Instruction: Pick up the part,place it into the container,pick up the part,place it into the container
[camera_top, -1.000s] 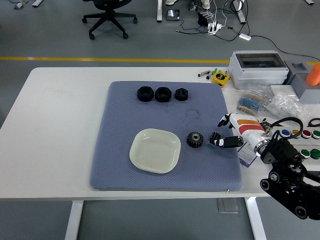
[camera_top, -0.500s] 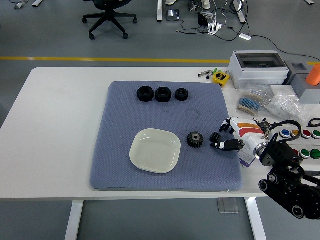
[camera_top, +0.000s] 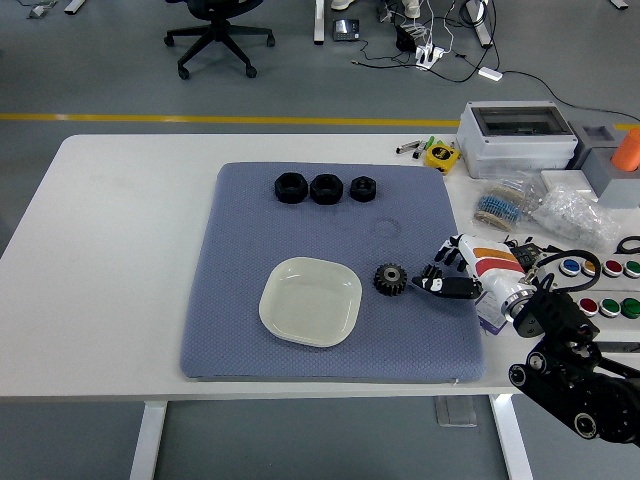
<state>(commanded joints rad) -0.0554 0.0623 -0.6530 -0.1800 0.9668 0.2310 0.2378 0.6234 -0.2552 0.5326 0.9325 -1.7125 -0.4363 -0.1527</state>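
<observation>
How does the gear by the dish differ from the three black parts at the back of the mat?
The gear has teeth around its rim; the three black parts look like smooth-sided nuts. The gear lies right of the mat's middle, between the dish and the right robot hand; the nuts sit in a row near the far edge. All are dark, have a centre hole and lie flat.

— What gets cut off?
— The right arm (camera_top: 570, 375) runs out at the lower right corner. The orange thing (camera_top: 627, 148) and the button box (camera_top: 605, 285) are clipped by the right edge, and the chair (camera_top: 215, 32) by the top.
— Anything hidden?
— The right hand (camera_top: 450, 275) covers part of the mat (camera_top: 300, 210) behind it.
— Too small to tell?
— The bagged bits (camera_top: 500, 205) and the print on the yellow item (camera_top: 441, 155).
</observation>
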